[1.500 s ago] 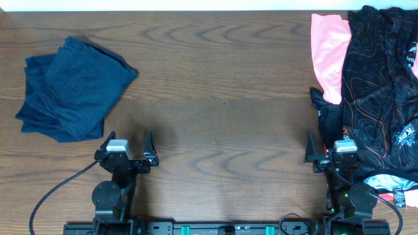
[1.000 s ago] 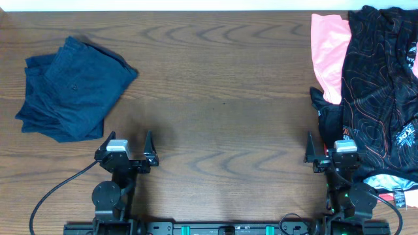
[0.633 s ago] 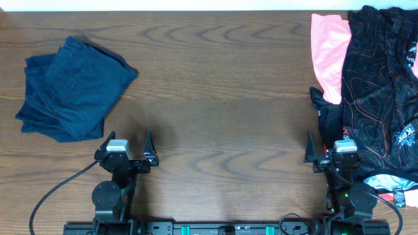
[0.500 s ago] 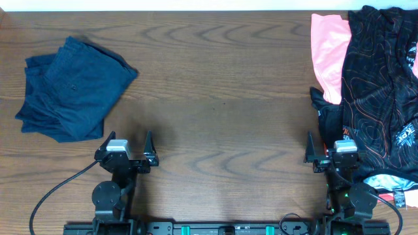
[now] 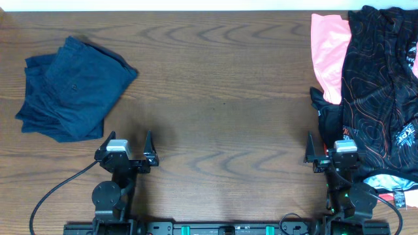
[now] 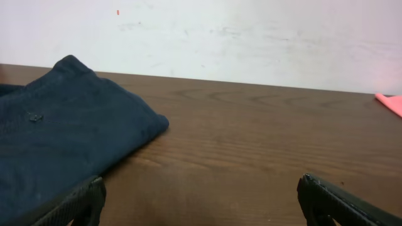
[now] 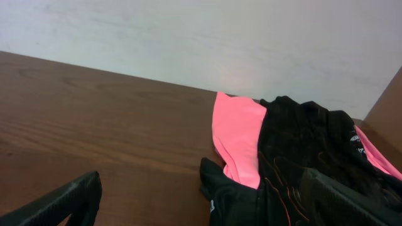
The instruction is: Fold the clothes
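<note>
Nothing moved. Left gripper [image 5: 126, 147] and right gripper [image 5: 332, 149] stood spread wide, empty, at dark wooden table [image 5: 222, 78] near edge; folded navy cloth garment [image 5: 70, 88] table-left, crumpled black-and-pink clothes heap [image 5: 379, 85] table-right.

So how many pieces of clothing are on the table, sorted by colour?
Navy garment: 1
Pink garment: 1
Black patterned garment: 1
Total: 3 that can be told apart; more may lie hidden under the black one.
</note>
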You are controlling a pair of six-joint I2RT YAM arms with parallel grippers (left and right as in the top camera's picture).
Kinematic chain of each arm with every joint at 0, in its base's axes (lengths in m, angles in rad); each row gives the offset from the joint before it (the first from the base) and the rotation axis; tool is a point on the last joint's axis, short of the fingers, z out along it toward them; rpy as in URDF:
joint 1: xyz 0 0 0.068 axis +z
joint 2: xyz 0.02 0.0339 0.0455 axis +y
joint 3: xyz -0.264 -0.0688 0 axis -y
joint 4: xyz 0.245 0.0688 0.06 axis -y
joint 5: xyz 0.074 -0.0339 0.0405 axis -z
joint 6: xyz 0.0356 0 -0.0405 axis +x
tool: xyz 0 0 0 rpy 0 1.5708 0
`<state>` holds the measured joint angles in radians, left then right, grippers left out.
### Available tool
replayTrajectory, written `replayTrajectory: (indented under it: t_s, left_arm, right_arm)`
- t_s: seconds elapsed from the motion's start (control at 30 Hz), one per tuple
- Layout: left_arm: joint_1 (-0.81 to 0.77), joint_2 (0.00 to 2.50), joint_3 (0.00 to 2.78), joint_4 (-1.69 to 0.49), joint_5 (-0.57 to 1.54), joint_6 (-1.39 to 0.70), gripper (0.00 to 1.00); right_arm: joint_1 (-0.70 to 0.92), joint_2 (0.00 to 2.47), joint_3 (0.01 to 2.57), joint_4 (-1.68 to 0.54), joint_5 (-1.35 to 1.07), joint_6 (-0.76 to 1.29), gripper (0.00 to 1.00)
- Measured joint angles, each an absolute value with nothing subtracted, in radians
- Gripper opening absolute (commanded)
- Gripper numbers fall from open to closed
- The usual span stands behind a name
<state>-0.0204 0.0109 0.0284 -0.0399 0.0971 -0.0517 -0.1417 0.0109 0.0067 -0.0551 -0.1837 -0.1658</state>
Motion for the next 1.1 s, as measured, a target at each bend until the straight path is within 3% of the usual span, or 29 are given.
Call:
replayTrajectory:
  t_s: [0.4, 0.6, 0.8, 1.1]
  left_arm:
    - [-0.02, 0.026, 0.031, -0.047, 0.098, -0.092, 0.98]
    - [-0.02, 0.152, 0.093, -0.167, 0.107, -0.136, 0.98]
    - [-0.02, 0.428, 0.342, -0.3, 0.11, -0.147, 0.98]
    - [-0.02, 0.844, 0.699, -0.58, 0.113, -0.154, 0.98]
  right_arm:
    - [-0.142, 0.012, 0.007, -0.059, -0.183, -0.082, 0.99]
    - [-0.142, 0.101, 0.065, -0.128, -0.157, -0.041, 0.99]
    - [-0.142, 0.393, 0.3, -0.273, -0.077, -0.014, 0.99]
    - [-0.142, 1.058, 0.773, -0.599, -0.004, -0.006, 0.99]
